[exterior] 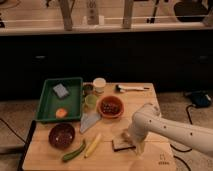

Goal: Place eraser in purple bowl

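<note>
The eraser is a small dark flat block lying on the wooden table, near the front, right of centre. My gripper hangs from the white arm right at the eraser's right end, over it. The purple bowl stands at the front left of the table, well to the left of the eraser and the gripper. It looks empty.
A green tray at the back left holds a blue-grey sponge and an orange piece. An orange bowl, a small green cup, a white cup, a green vegetable, a yellow one and a brush-like tool stand around.
</note>
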Available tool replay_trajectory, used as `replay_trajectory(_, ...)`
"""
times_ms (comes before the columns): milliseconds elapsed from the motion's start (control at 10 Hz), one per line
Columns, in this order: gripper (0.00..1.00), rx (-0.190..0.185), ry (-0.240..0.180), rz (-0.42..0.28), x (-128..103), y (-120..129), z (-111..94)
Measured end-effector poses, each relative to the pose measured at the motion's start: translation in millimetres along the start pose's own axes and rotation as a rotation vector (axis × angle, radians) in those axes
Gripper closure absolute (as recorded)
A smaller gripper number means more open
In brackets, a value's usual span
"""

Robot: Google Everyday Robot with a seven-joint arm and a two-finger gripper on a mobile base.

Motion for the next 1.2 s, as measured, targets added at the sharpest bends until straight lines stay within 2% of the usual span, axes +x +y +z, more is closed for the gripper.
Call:
replay_trajectory(200,0.20,-0.004,-0.008,-0.005,-0.8,-2.2,6.3)
replay_trajectory(300,0.25,-0.006,-0.011,-0.005,-0.5,-2.2,7.7)
replay_trajectory(900,0.86,-0.002,-0.013,-0.015,-0.2,-4.1,6.9)
replay_trajectory(1000,0.94,-0.006,-0.011,-0.017,-0.1,-3.1,5.4)
replay_trajectory(1200,0.96,-0.010,-0.012,-0.017,-0.6,-1.6,4.9)
